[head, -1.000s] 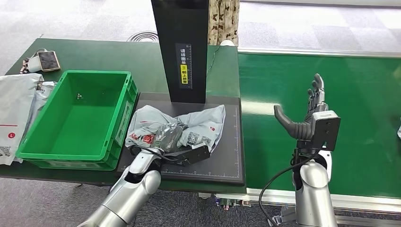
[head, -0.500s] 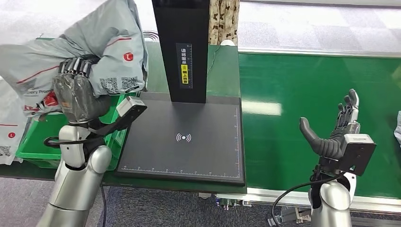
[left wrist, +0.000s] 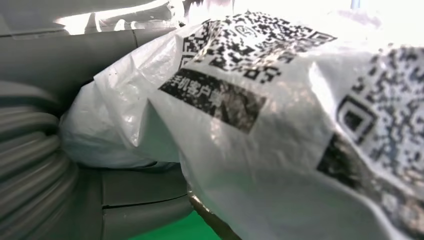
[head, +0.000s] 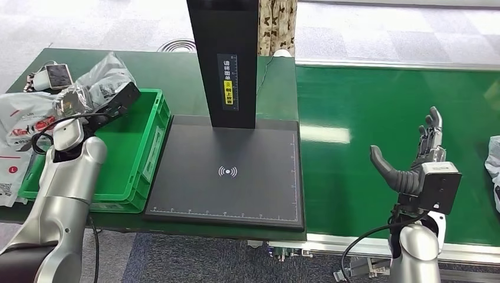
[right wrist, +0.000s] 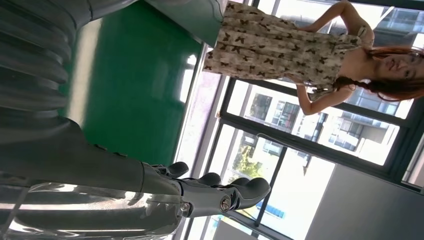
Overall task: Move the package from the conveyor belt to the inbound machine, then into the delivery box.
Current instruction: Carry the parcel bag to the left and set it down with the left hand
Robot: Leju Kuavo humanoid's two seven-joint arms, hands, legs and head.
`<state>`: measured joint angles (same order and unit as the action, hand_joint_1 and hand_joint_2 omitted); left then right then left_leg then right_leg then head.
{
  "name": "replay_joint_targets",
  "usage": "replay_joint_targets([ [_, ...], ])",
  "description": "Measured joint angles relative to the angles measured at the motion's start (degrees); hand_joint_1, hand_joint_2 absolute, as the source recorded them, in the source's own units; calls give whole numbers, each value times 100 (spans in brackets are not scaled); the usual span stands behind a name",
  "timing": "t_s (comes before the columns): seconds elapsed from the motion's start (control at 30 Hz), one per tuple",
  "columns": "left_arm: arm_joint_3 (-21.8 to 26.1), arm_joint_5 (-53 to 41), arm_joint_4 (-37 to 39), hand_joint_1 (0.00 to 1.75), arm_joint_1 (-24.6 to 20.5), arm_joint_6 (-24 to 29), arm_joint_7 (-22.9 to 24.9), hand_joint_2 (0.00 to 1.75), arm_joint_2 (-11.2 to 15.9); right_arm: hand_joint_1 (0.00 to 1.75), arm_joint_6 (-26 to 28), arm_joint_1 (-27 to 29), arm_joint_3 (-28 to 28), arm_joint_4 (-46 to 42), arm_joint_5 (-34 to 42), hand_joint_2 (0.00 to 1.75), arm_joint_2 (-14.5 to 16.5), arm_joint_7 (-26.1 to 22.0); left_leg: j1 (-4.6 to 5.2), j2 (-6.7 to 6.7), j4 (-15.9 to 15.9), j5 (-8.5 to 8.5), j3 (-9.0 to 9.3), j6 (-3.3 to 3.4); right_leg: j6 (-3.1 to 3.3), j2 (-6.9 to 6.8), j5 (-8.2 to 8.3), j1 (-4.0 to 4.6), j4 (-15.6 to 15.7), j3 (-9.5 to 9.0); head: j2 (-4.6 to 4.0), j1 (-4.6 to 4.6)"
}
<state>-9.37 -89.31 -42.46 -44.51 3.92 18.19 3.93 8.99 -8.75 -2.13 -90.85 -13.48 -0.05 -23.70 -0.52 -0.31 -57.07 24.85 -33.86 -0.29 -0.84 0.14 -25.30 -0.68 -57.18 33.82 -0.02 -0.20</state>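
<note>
The package (head: 97, 79), a crinkly grey plastic bag with black code squares printed on it, was held in the left hand (head: 73, 103), bunched up just past the fingers and pressed close against the thumb in the left wrist view (left wrist: 280, 125). The hand held it up over the far left corner of the green delivery box (head: 144, 147), and the bag did not seem to touch the box, though that was hard to tell from above. Just to the left of the hand, more grey and white bags (head: 17, 124) lay on the green table (head: 171, 71), with a phone (head: 59, 73) a bit beyond them. To the right of the box sat the black inbound machine (head: 230, 177), flat with a tall black post (head: 227, 59). Well to the right, the right hand (head: 421, 162) was held up over the green conveyor belt (head: 365, 118), fingers spread apart and holding nothing. Another pale bag (head: 493, 162) peeked in just to the right of that hand. A person in a butterfly-print dress (right wrist: 280, 45) stood beyond the belt.
</note>
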Motion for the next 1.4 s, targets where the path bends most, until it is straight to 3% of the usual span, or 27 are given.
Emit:
replay_joint_targets([
  [0.17,281,7,920,175,-156,-319,202,175,16,0,-46,-139,79,134,-61,175,3,40,1,-2,-1,2,-8,2,-2,-3,-2,-2,1,4,0,-1],
  [0.4,541,55,1454,172,-224,-641,466,175,43,0,-58,-247,132,278,-63,175,9,56,1,-4,-1,4,-11,2,-4,-7,-3,-2,2,5,0,-1],
  [0.53,699,167,1606,0,-209,-721,475,175,46,0,-63,-312,167,354,-84,175,13,72,1,-4,-1,3,-10,2,-4,-7,-3,-1,1,5,0,-1],
  [0.67,830,230,1661,0,-152,-546,350,175,31,0,-62,-351,203,420,-104,175,16,80,1,-4,-1,3,-9,1,-3,-7,-3,0,1,6,0,0],
  [0.8,916,304,1647,0,-127,-86,185,0,-1,0,-62,-352,219,440,-125,175,21,82,1,-4,-1,3,-10,2,-3,-7,-3,-1,1,7,0,-1],
  [1.0,1009,530,1465,0,-82,643,-146,0,-97,0,-56,-349,230,441,-146,175,37,86,1,-4,-2,3,-10,2,-4,-7,-3,-2,1,7,0,0],
  [1.2,1100,1524,910,0,67,1745,-1259,0,-302,0,-10,-268,228,403,-145,175,38,91,1,-4,-5,4,-9,2,-4,-7,-3,-3,2,7,0,-1],
  [1.4,1046,2665,-7,0,480,2095,-1928,0,-474,0,42,-121,228,313,-142,175,38,91,2,-3,-5,6,-10,2,-4,-4,-3,-3,3,9,0,0],
])
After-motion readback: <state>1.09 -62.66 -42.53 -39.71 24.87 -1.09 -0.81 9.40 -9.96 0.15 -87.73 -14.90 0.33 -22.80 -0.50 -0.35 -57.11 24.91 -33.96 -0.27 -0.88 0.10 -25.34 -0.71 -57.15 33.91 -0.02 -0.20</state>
